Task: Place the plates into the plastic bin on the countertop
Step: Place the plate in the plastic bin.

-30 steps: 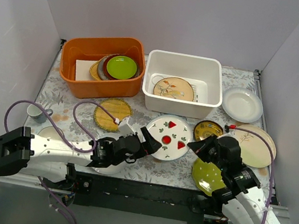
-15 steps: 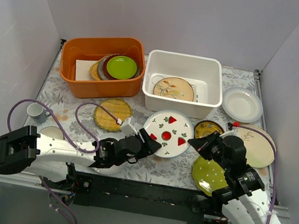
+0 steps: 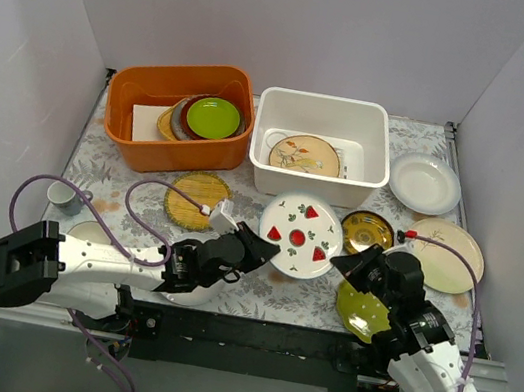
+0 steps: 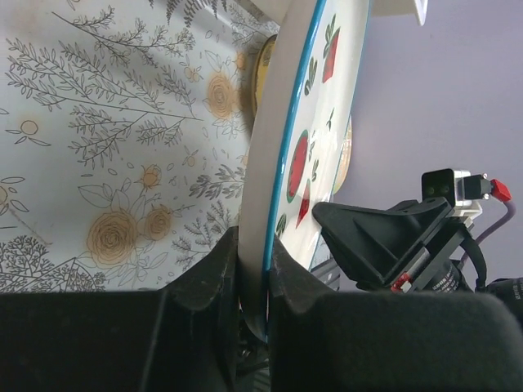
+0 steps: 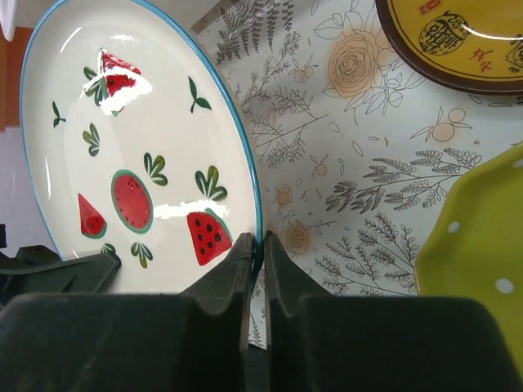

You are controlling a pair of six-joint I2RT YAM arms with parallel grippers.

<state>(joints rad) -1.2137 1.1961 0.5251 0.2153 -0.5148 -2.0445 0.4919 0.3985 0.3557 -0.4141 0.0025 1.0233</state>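
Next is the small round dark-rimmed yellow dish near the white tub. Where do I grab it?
Pinch the raised brown rim of the small round dark-rimmed yellow dish at its near edge, coming down from above, one jaw inside the lip, one outside. It lies flat on the floral countertop, so nothing gets underneath; the upturned lip is probably the only purchase. The round cream plate sits close on its right.

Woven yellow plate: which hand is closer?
Left. The left hand grips the white plate with red motifs at its left rim, just right of the woven yellow plate. The right hand grips that plate's opposite rim, farther away.
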